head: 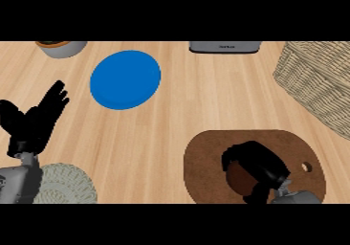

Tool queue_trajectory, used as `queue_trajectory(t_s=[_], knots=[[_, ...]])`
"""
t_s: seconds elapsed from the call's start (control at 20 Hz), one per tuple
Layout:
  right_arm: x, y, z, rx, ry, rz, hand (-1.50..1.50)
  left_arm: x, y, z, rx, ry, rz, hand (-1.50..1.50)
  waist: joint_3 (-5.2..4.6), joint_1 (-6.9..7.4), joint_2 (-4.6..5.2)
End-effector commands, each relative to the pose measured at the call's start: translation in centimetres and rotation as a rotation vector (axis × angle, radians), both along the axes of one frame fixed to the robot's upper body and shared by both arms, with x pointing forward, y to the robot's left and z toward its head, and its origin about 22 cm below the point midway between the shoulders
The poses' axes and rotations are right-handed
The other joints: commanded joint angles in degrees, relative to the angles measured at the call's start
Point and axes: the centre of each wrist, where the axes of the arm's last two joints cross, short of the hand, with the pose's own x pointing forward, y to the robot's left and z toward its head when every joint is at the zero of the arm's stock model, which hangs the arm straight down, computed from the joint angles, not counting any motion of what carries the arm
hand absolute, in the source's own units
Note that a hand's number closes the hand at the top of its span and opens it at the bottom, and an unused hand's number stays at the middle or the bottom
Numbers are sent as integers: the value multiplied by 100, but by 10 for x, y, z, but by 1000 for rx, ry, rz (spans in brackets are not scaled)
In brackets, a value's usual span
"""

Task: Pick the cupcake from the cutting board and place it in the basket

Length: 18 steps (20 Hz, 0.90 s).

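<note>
right hand curled on cutting board, cupcake partly hidden | left hand open | basket right edge

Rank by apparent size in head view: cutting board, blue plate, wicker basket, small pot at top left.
1. Cutting board
2. Wicker basket, cropped by the frame, so its rank against the board is unsure
3. Blue plate
4. Small pot, also cropped

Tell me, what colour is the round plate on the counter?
The plate is plain bright blue, seen in the head view.
</note>
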Motion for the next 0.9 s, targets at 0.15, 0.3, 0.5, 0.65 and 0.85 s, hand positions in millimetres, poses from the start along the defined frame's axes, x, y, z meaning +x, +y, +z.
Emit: queue_trajectory(t_s=[0.15,0.3,0.5,0.65,0.85], knots=[[28,-1,3,21,29,-680,150,4,-3,7,2,-26,-10,0,61,77,125],[50,16,21,26,22,-846,150,10,-16,3,-12,-14,-48,0,56,262,153],[78,39,43,219,-17,-1035,150,12,-23,4,6,-21,-74,0,82,490,147],[93,69,74,392,-152,-1072,150,18,-19,8,11,-12,-94,0,73,558,132],[104,110,107,540,-383,-1075,150,20,-23,5,9,-13,-92,0,53,539,104]])
